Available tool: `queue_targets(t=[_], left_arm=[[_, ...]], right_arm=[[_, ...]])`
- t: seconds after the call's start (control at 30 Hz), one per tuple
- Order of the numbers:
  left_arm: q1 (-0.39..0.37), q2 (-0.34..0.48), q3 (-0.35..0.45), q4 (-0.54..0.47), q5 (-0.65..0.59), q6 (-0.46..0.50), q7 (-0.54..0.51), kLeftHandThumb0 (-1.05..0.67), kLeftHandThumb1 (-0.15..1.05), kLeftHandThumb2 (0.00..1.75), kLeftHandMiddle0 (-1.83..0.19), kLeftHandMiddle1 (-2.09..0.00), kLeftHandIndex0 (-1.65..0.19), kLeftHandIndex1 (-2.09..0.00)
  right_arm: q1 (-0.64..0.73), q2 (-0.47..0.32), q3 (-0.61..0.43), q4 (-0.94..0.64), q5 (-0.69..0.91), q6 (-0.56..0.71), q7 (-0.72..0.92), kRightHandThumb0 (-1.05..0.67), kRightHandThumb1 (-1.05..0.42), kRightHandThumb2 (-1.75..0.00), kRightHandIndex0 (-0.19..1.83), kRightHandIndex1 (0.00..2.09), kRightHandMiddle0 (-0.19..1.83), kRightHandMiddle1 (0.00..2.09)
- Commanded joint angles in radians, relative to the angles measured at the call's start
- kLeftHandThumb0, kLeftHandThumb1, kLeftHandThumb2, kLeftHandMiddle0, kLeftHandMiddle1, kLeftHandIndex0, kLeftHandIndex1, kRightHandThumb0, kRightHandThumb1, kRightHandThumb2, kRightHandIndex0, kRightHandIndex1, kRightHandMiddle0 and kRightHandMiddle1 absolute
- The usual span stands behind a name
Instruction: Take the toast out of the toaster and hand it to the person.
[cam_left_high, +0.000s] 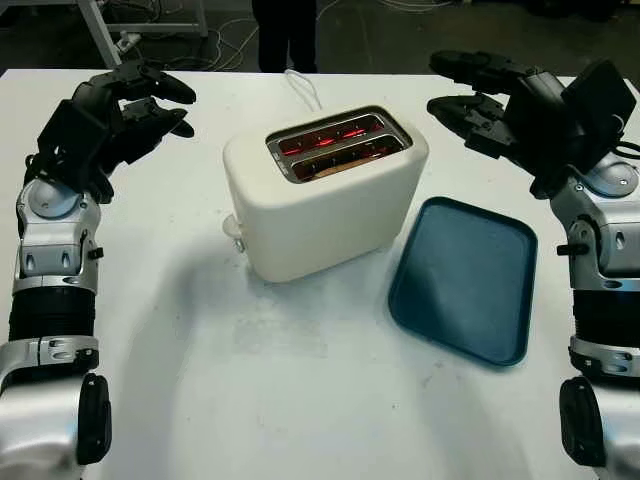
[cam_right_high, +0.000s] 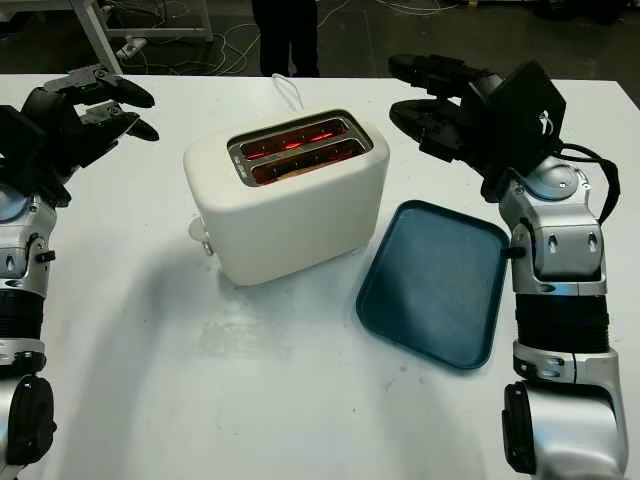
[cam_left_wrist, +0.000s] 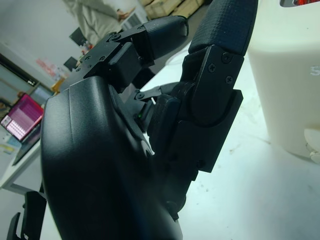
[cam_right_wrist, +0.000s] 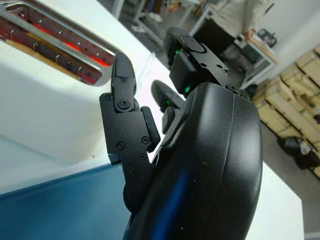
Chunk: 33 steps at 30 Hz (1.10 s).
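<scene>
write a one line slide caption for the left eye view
White toaster glowing red beside a blue tray, left robot hand and right robot hand on either side.

Matt cream plastic toaster (cam_left_high: 330, 205) with shiny metal slot frame (cam_left_high: 338, 142); matt blue plastic tray (cam_left_high: 465, 277); smooth white table (cam_left_high: 300, 400).

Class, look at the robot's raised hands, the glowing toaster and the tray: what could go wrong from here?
1. The cream plastic toaster's slots glow red, so reaching in may scorch fingers.
2. The open right hand hovers above the dark blue plastic tray and might knock it.
3. The left hand could push the toaster sideways.
</scene>
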Motion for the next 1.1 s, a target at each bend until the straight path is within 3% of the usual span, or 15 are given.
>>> queue_targets(t=[0.0,1.07], left_arm=[[-0.004,0.009,0.003,0.003,-0.010,0.000,-0.007,-1.05,0.91,0.03,-0.64,-1.15,-0.67,-1.00],[0.006,0.003,0.001,-0.022,-0.013,0.040,0.002,-1.05,0.90,0.00,-0.68,-1.11,-0.70,-0.96]], right_arm=[[0.002,0.000,0.000,0.007,-0.003,-0.011,0.000,-0.34,-0.92,-0.20,0.22,0.81,0.57,0.04],[-0.006,0.003,0.005,-0.002,-0.010,-0.011,-0.003,-0.32,-0.92,-0.19,0.24,0.78,0.57,0.03]])
